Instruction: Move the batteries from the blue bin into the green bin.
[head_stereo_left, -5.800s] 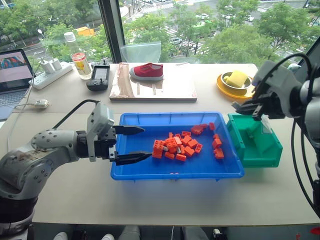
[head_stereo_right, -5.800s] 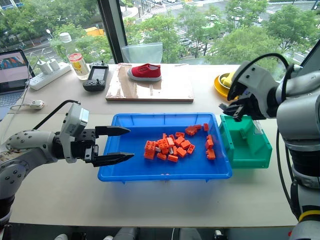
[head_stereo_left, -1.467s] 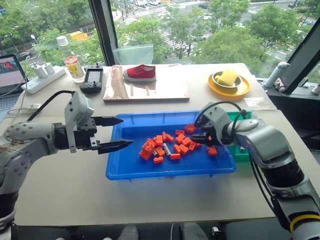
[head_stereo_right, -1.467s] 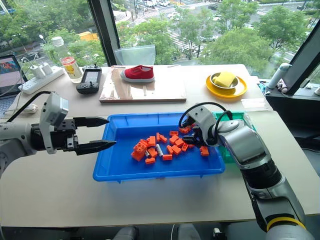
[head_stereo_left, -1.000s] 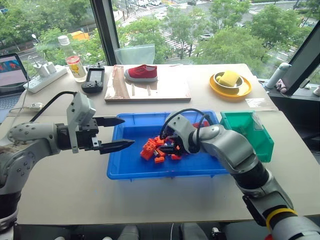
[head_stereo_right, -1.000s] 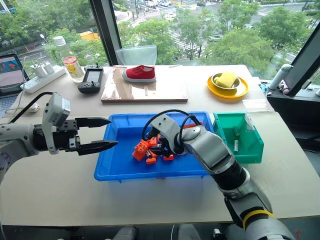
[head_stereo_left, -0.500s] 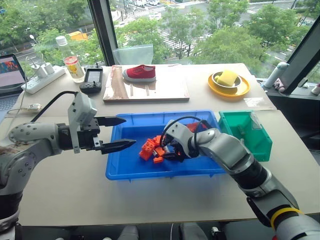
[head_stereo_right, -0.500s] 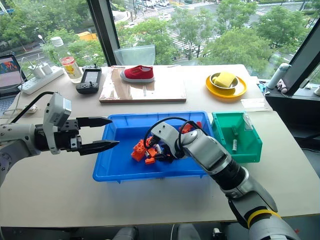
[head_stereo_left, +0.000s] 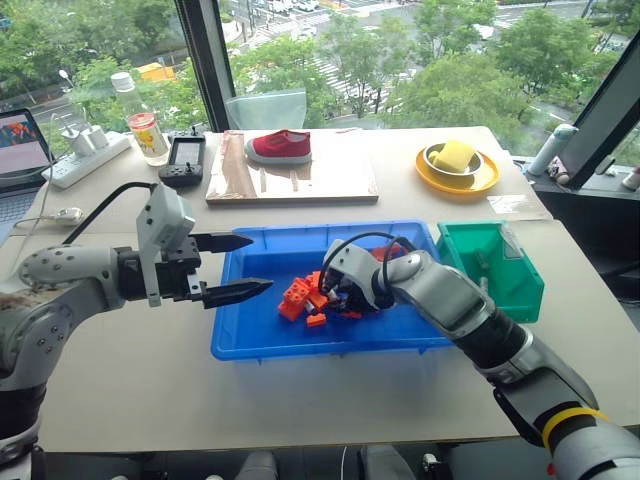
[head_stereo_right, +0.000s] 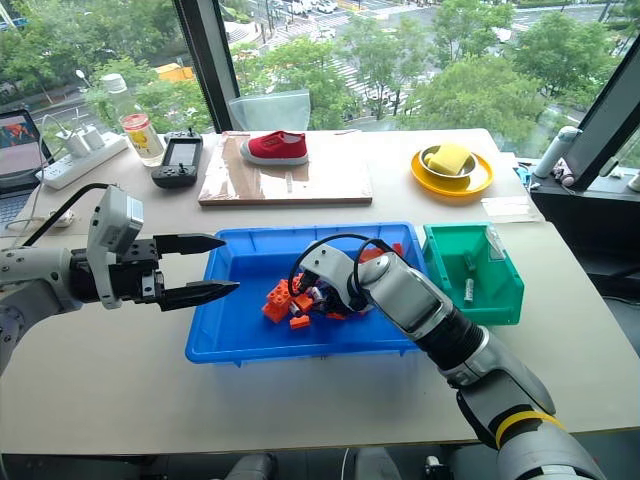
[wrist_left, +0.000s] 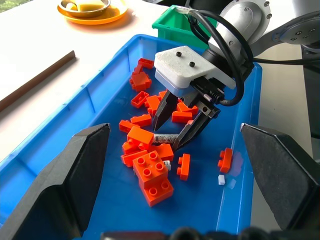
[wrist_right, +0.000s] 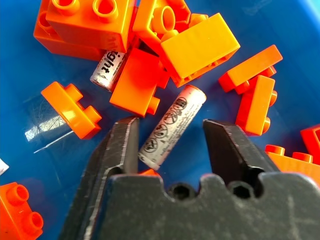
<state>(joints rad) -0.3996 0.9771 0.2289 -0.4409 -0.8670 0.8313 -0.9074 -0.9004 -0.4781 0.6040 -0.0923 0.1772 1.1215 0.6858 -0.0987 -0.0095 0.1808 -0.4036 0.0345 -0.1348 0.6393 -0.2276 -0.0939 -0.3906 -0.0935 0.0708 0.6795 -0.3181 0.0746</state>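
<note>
The right gripper (wrist_right: 170, 140) straddles a slim silver battery (wrist_right: 172, 126) among orange plastic bricks (wrist_right: 199, 46) in the shallow blue bin (head_stereo_left: 240, 335), fingers not quite touching it. The left gripper (head_stereo_left: 238, 268) hovers spread beside the bin. The green bin (head_stereo_right: 503, 296) holds another battery (head_stereo_right: 468, 291).

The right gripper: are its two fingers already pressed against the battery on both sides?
No: in the right wrist view the battery lies between the fingers of the right gripper, with blue floor visible beside it on the far side.
</note>
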